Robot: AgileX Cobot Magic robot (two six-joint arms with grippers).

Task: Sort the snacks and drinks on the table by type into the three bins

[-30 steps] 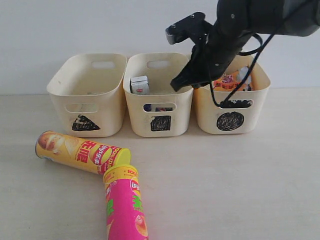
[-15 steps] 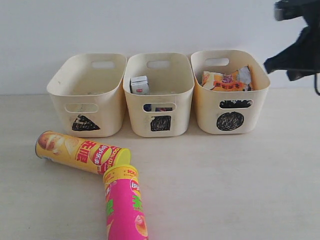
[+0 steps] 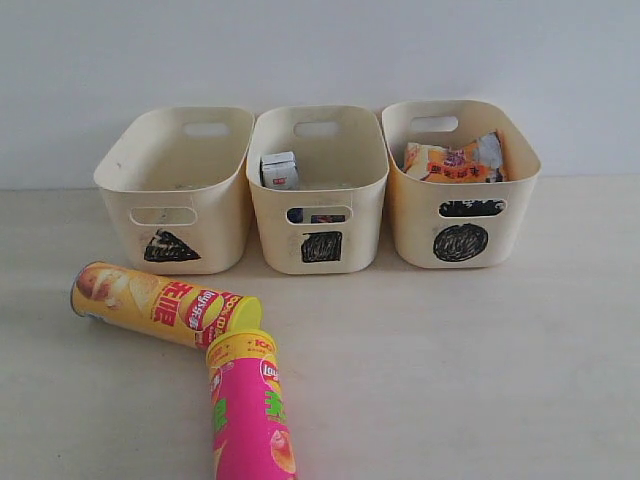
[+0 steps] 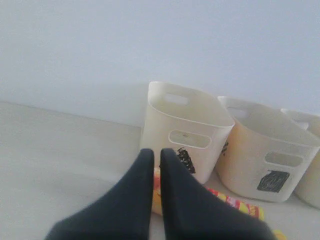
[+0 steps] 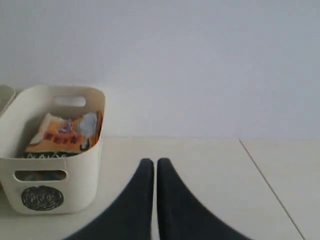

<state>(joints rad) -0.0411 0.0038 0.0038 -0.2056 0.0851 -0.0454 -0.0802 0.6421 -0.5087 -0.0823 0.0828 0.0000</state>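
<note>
The table (image 3: 480,380) is mostly bare on the right and near side, so plenty of open room is left there for swinging an arm around. Along the far edge the three bins are lined up: triangle bin (image 3: 215,235) on the left, square bin (image 3: 365,225) in the middle, circle bin (image 3: 415,225) on the right, nearly touching side to side.

Only two things are left to sort, by the look of it. The yellow tube (image 3: 160,305) is lying near the triangle bin, its long axis running left to right and slanting a bit nearer at the lid end. The pink tube (image 3: 248,415) is laid near-to-far, its cap touching that lid.

Neither arm is seen in the exterior view. The left gripper (image 4: 157,151) is pressed almost together, nothing held, with the yellow tube just past the tips, so the left arm is judged the nearer one. The right gripper (image 5: 154,161) is pressed together too, empty, drawn back well clear of the circle bin.

An orange bag (image 3: 455,160) is sat in the circle bin and a small carton (image 3: 279,170) in the square one.
</note>
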